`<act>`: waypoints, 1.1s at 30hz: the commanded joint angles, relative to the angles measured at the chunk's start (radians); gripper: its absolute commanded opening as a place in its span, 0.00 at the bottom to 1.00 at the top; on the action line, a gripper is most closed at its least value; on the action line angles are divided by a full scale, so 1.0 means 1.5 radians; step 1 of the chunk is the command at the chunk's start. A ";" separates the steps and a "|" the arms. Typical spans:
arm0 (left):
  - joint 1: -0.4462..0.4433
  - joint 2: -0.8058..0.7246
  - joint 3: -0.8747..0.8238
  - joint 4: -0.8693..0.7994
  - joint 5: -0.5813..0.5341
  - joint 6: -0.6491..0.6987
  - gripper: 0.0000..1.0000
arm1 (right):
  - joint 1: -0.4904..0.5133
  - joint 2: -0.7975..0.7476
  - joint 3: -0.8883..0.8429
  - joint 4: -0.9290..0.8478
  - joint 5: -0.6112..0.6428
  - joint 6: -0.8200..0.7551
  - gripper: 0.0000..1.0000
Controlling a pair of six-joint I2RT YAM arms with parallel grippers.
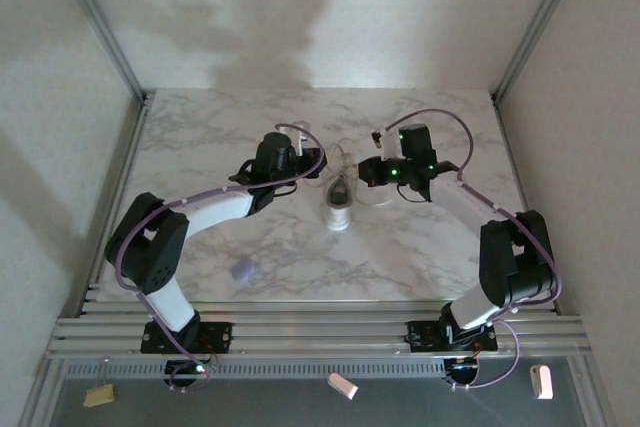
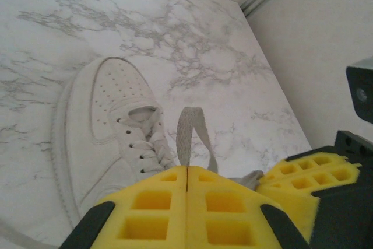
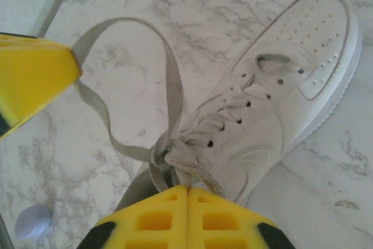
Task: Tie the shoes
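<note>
The white sneaker lies mid-table, heel toward the arm bases. In the left wrist view the shoe is on the left, and my left gripper is shut on a lace loop that rises from between its yellow tips. The right wrist view has the shoe slanting to the upper right. My right gripper is shut on lace strands at the knot by the shoe's collar. A long lace loop runs to the left arm's yellow finger. From above, the left gripper and right gripper flank the laces.
A small lavender blob sits on the marble table near the left arm; it is also at the lower left of the right wrist view. Aluminium rails line the near edge, and enclosure walls close in the table's sides and back.
</note>
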 commanded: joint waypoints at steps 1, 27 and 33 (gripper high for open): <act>0.013 -0.033 -0.021 0.006 -0.036 -0.012 0.00 | -0.005 -0.030 -0.013 0.007 -0.014 0.024 0.00; 0.044 -0.042 -0.104 0.032 -0.064 -0.040 0.00 | -0.024 -0.045 -0.033 -0.085 0.168 0.112 0.00; 0.044 -0.042 -0.104 0.031 -0.063 -0.039 0.00 | -0.024 -0.031 -0.025 -0.112 0.205 0.113 0.00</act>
